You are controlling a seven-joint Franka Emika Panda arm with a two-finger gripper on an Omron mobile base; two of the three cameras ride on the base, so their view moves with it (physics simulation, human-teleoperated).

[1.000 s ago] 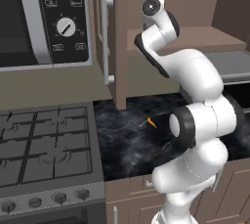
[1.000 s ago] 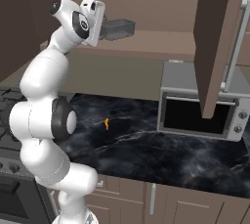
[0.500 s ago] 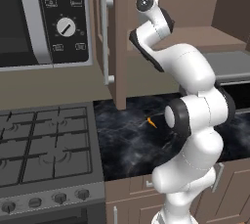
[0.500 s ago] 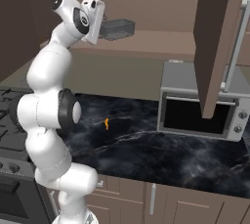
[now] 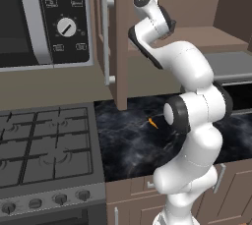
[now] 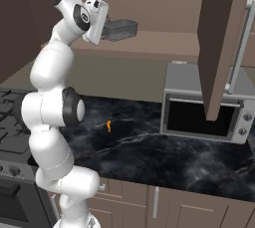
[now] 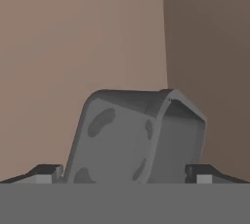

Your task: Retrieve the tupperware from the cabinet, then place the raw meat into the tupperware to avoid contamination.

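Your end effector [image 6: 110, 29] sits in the upper left of the right base view, raised to the cabinet [image 6: 164, 3] shelf, and its fingers stand wide apart. The tub [image 6: 122, 29] lies on that shelf right in front of it; in the hand view the tub [image 7: 136, 140] rises at bottom centre between the two dark fingertips [image 7: 46, 171], one tip at each lower side of it, tilted in that view with its open mouth toward the right. You cannot tell from these views whether the tips touch its walls. In the left base view the arm reaches up past the open cabinet door [image 5: 115, 37] at top centre, and the end effector itself is hidden behind the wrist. The meat [image 6: 109, 126], a small orange sliver, lies on the dark marbled counter [image 6: 164, 152] left of centre in the right base view; in the left base view you see the meat [image 5: 153, 122] just left of the arm's middle joint, right of the stove [image 5: 47, 145]. The toaster oven [image 6: 204, 105] stands on the counter at centre right of the right base view, partly behind the other open cabinet door [image 6: 224, 38]. A microwave [image 5: 44, 17] fills the upper left of the left base view.
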